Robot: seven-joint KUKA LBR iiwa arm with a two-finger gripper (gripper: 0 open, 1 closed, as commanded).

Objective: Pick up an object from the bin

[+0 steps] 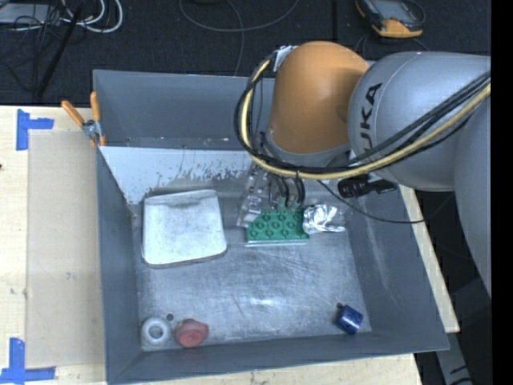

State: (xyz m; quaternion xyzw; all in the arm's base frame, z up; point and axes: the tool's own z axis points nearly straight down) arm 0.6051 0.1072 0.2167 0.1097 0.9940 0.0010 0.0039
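Bin: grey metal bin [120,295] with sloping walls; few things, some lying close together on its floor.
Arm: enters from the right, its orange cover [313,95] and looped cables hanging above the middle of the far half.
Tool: the tool [276,205] hangs low over the far edge of a green studded building plate [276,228]; whether it touches the plate, and whether it is open or closed, cannot be told.
Task's thing: the green plate is the thing nearest the tool; it lies flat, studs up, right of centre in the far half.
Neighbours: crumpled foil [325,217] just beside the plate's right end; a pale flat pad [183,227] apart to its left.
Near edge: a pale ring [155,331] and a red cap [191,333] in the left corner; a small blue thing [348,318] towards the right.
Handling (judged): probably light, stiff, hard plastic; not fragile, but with smooth, slippery sides and little height to catch.
Hold (judged): best taken across its shorter width, on two opposite long edges near the middle, clear of the foil.
Risk (judged): the plate may skid on the metal floor or tip out of a shallow grip.
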